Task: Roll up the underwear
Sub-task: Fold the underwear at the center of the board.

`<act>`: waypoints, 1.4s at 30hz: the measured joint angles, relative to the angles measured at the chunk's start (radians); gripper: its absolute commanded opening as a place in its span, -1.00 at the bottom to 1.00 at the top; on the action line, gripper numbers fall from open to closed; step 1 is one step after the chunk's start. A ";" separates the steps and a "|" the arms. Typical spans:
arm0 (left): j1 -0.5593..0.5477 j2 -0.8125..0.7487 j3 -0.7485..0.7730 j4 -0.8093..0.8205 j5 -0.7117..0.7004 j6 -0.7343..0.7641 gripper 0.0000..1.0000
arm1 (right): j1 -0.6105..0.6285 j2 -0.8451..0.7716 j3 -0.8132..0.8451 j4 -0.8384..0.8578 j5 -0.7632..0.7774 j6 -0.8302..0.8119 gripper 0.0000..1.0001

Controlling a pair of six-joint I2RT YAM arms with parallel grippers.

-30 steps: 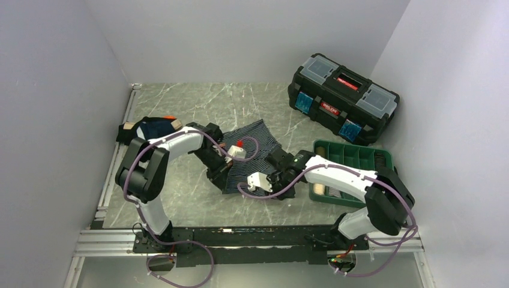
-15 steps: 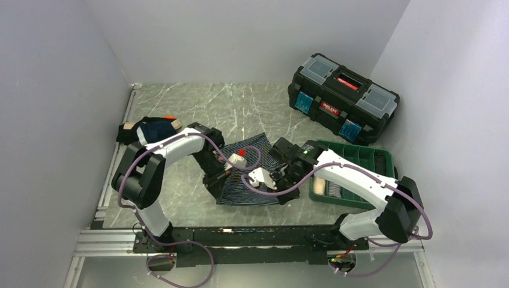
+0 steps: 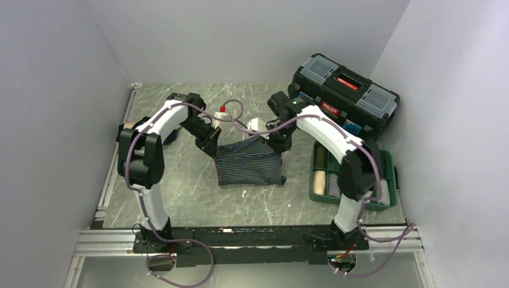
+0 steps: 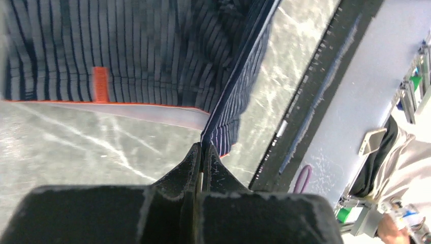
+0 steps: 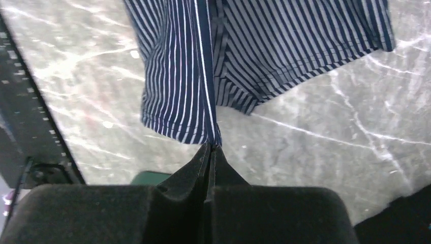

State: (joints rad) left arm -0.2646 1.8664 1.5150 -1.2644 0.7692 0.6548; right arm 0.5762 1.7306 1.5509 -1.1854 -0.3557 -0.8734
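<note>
The left claw (image 3: 210, 139) is pinched tight on one top corner of the striped underwear (image 3: 249, 165). The right claw (image 3: 277, 139) is pinched tight on the other top corner. Both arms reach far out over the table (image 3: 180, 192), and the two claws are apart from each other with the cloth hanging between them.

The underwear is dark blue with thin white stripes. It is in the middle of the table, with its top edge held up. It cannot be seen if the low edge touches the table.

The left wrist camera shows the two black fingers (image 4: 190, 165) pressed together on a fold of the cloth. Near them is a grey waistband (image 4: 152, 112) with a thin orange line and a small orange tag (image 4: 100, 84).

A green tray (image 3: 384, 158) sits on the right side of the table with rolled cloth (image 3: 320, 180) in it. Behind it, in the far right corner, is a black toolbox (image 3: 342, 99)
</note>
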 measured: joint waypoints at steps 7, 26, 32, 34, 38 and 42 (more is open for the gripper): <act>0.077 0.151 0.071 0.097 -0.077 -0.127 -1.00 | -0.027 0.322 0.261 0.010 0.096 -0.019 -1.00; 0.104 0.250 0.158 0.261 -0.167 -0.216 -1.00 | -0.028 0.538 0.450 0.120 0.262 -0.006 -1.00; 0.103 0.253 0.141 0.284 -0.185 -0.235 -1.00 | -0.027 0.548 0.453 0.143 0.264 0.002 -0.92; 0.100 0.256 0.141 0.290 -0.193 -0.242 -0.95 | -0.027 0.554 0.453 0.150 0.269 0.004 -0.81; 0.090 0.259 0.132 0.308 -0.214 -0.258 -0.94 | -0.025 0.574 0.453 0.177 0.275 0.019 -0.72; 0.084 0.259 0.104 0.329 -0.242 -0.284 -0.85 | -0.023 0.580 0.453 0.214 0.289 0.040 -0.58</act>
State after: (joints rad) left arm -0.1802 2.1250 1.6188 -0.9352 0.5270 0.3710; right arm 0.5529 2.3104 2.0037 -0.9718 -0.0669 -0.8333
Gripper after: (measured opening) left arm 0.036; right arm 0.164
